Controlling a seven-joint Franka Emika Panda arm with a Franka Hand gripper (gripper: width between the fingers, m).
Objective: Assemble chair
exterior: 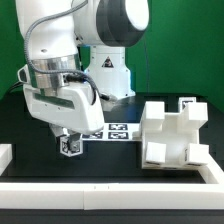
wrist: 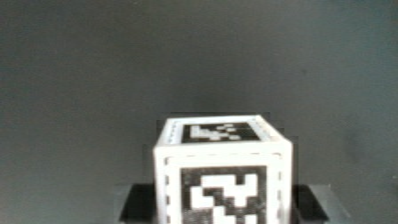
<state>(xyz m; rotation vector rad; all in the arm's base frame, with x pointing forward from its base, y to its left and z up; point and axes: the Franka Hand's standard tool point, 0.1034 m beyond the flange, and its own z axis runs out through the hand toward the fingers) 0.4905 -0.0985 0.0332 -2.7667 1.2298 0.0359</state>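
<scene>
My gripper (exterior: 70, 146) hangs low over the black table at the exterior view's left. It is shut on a small white tagged block (exterior: 70, 147). In the wrist view the block (wrist: 219, 160) stands upright between my gripper's (wrist: 219, 207) dark fingers (wrist: 146, 205), with one tag on its top face and one on its side. The fingers press against both of its sides. The chair structure (exterior: 172, 135), chunky white bars and slabs with small tags, stands on the table at the exterior view's right, well apart from the gripper.
The marker board (exterior: 112, 130) lies flat on the table between the gripper and the chair structure. A white rail (exterior: 110, 190) borders the table's front and a white piece (exterior: 5, 155) its left. The robot's base (exterior: 108, 70) stands behind.
</scene>
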